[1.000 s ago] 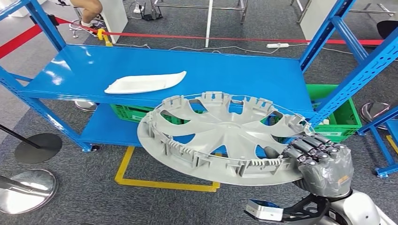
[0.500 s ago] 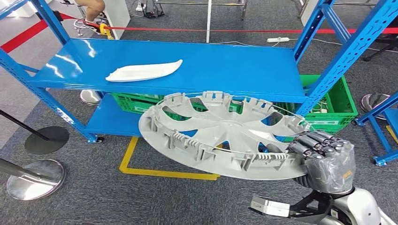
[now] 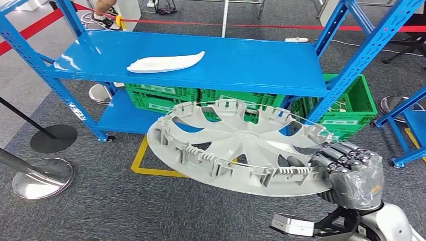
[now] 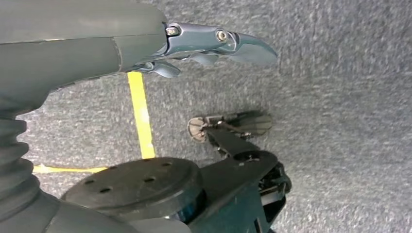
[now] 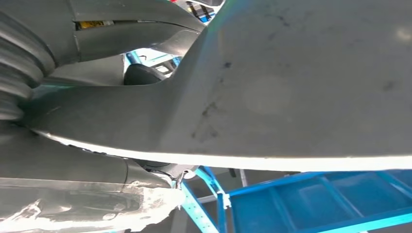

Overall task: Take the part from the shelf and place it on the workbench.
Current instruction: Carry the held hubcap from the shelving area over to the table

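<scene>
Grey carpet [image 3: 115, 201] covers the floor, with a yellow tape line [image 3: 150, 170] on it and a blue metal shelf [image 3: 241, 65] standing behind. On the upper board of the shelf lies a long white plastic part [image 3: 166, 63], and green crates [image 3: 346, 113] stand on the lower level. Two round metal stand bases [image 3: 42, 181] rest on the carpet at the left. The right hand [image 3: 351, 173] holds a big grey wheel cover [image 3: 241, 148] by its rim, in the air in front of the shelf, tilted a little, with its inner ribbed side up. Its fingers [image 3: 334, 155] are curled over the rim edge. The left hand [image 4: 145, 43] hangs above the carpet, fingers [image 4: 243, 46] stretched and holding nothing.
</scene>
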`<state>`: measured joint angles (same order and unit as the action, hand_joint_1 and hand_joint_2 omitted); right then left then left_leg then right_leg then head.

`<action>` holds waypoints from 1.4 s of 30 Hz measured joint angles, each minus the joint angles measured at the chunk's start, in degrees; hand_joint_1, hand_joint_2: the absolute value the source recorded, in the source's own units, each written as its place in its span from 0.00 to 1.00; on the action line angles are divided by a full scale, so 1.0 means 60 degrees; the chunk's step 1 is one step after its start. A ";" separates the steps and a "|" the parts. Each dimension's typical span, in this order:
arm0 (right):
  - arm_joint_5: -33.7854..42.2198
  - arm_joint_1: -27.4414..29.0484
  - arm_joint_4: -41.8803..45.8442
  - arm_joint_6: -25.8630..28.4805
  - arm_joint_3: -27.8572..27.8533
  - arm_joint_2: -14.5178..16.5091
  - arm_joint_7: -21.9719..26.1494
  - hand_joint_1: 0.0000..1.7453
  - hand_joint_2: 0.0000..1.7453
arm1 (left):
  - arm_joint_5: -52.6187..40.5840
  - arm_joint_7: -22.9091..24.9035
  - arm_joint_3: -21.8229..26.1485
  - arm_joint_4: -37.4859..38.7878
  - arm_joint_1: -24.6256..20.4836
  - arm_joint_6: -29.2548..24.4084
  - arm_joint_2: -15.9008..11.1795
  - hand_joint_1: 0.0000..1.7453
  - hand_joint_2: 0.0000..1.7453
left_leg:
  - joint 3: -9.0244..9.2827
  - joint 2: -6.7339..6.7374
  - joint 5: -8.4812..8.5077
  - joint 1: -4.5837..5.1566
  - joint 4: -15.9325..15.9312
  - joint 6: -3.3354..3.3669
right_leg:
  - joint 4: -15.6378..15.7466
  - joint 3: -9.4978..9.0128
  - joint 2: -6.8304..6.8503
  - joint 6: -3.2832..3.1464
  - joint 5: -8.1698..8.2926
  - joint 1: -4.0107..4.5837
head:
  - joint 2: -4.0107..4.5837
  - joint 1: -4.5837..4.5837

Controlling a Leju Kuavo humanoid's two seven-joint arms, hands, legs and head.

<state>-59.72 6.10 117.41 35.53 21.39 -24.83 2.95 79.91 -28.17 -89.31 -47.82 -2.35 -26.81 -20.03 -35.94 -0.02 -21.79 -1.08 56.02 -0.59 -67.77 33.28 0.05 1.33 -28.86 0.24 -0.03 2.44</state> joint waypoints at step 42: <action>-0.0737 -0.0007 0.0137 -0.0182 -0.0192 0.0043 -0.0238 1.00 1.00 | 0.0025 0.0167 0.0010 -0.1144 0.0055 -0.0622 -0.0526 0.00 1.00 | -0.0784 -0.0170 -0.1417 -0.0064 0.2292 -0.0516 | 0.2229 -0.0540 0.0245 -0.0267 0.0661 0.0006 | 0.0002 -0.0008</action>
<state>-64.14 6.05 118.23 34.44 20.24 -24.57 1.52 80.06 -27.17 -89.25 -54.69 -2.02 -30.54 -23.19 -40.64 -1.04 -30.29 -1.46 69.78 -3.68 -54.39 30.03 1.52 -0.27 -24.90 0.27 -0.02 2.39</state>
